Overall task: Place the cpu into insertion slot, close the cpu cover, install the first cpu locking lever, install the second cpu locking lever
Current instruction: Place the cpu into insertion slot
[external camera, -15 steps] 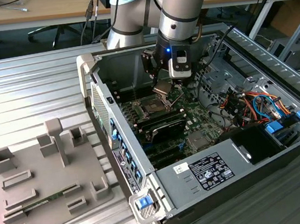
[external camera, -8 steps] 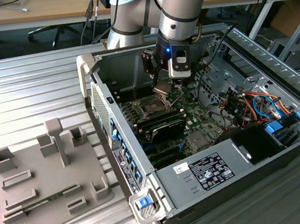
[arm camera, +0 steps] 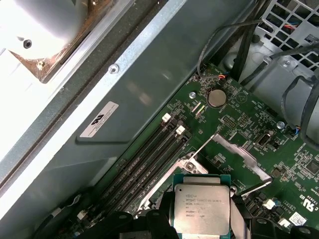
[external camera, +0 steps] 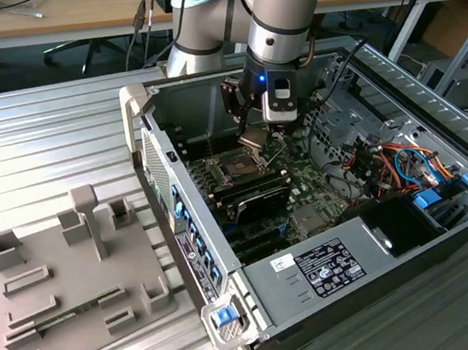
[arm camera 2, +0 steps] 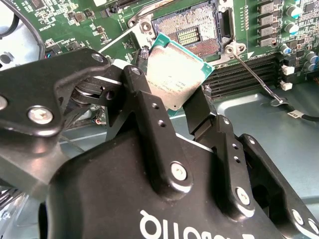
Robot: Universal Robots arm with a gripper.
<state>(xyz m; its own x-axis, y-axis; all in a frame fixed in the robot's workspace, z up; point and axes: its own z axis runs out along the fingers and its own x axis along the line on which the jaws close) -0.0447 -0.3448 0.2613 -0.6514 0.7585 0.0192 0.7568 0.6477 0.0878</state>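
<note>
My gripper (external camera: 256,129) hangs inside the open computer case, shut on the cpu (external camera: 252,139), a small square chip with a silver face. In the second wrist view the two black fingers (arm camera 2: 144,99) clamp the cpu (arm camera 2: 174,69) by opposite edges, tilted, just short of the open insertion slot (arm camera 2: 192,31) with its bare contact field. The slot (external camera: 238,167) lies on the green motherboard just below the gripper. In the first wrist view the cpu (arm camera: 202,209) sits between the fingers, and the cpu cover (arm camera: 234,152) stands raised beyond it. A thin locking lever (arm camera 2: 254,72) sticks out beside the slot.
Grey case walls (external camera: 207,101) surround the board. Memory slots (arm camera: 149,154) run beside the socket and a black card (external camera: 259,198) lies in front of it. Coloured cables (external camera: 388,163) fill the exterior view's right. A grey fixture tray (external camera: 77,291) sits outside the case, on the left.
</note>
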